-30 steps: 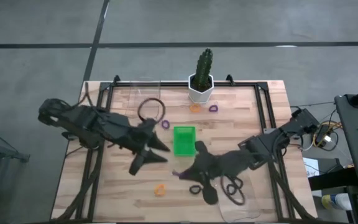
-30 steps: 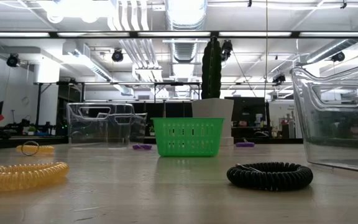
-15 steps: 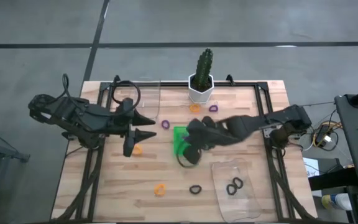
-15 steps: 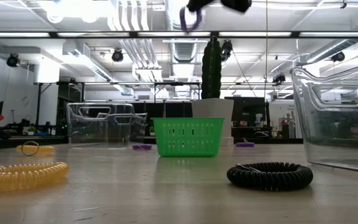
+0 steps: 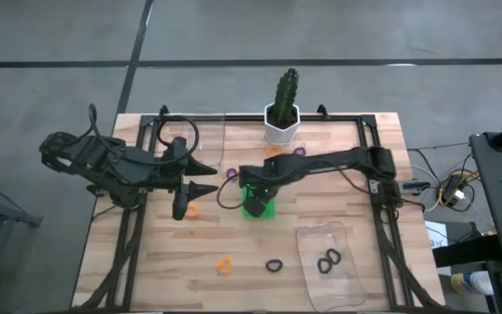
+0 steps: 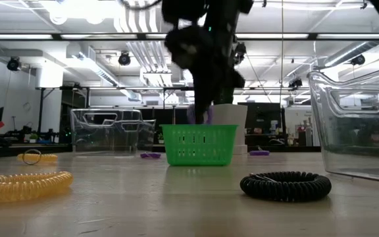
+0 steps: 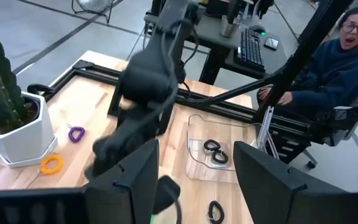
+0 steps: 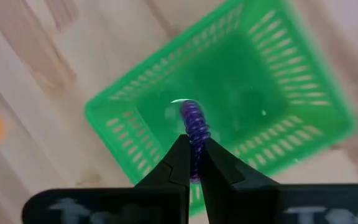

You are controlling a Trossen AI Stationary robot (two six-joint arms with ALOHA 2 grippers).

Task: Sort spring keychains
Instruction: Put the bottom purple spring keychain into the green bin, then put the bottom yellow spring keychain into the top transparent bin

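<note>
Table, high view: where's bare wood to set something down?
Free: the front-left stretch of the table, left of the orange keychain. Crowded: around the green tray, where the right claw holds a purple keychain, and near the cactus pot.

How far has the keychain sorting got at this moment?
Done: two black keychains lie in the clear tray. In hand: the right gripper is shut on a purple keychain above the green basket. Left: loose ones on the table, including an orange keychain, a black keychain and a purple one. The left gripper waits open, holding nothing.
</note>
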